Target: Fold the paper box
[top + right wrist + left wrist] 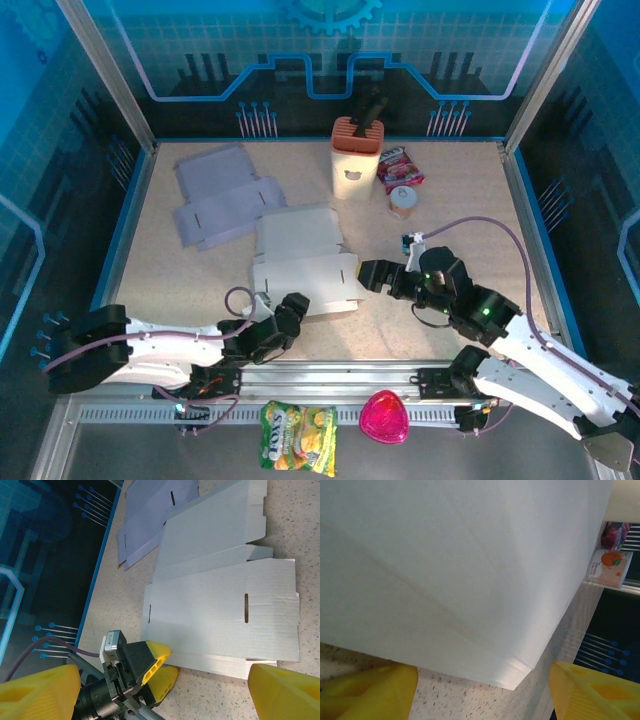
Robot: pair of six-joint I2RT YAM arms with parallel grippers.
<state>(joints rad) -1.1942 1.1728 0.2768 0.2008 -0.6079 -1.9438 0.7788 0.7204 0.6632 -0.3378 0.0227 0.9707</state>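
The paper box (305, 268) lies flat and white in the middle of the table, with a slot near each end (220, 615). My left gripper (290, 312) sits at the box's near left corner. Its yellow fingers (370, 692) stand wide apart and open, and the corner (515, 677) pokes in between them, apart from both. The right wrist view also has that gripper (160, 672) against the box's edge. My right gripper (372, 275) hovers open just off the box's right edge, its fingertips (285, 692) holding nothing.
A second flat white panel of the box (295, 225) lies just behind the first, and a lavender flat box lies at the back left. An orange-and-white container (357, 155), a snack packet (400, 165) and a small cup (403, 202) stand at the back. A snack bag (298, 435) and a pink object (384, 418) lie off the front edge.
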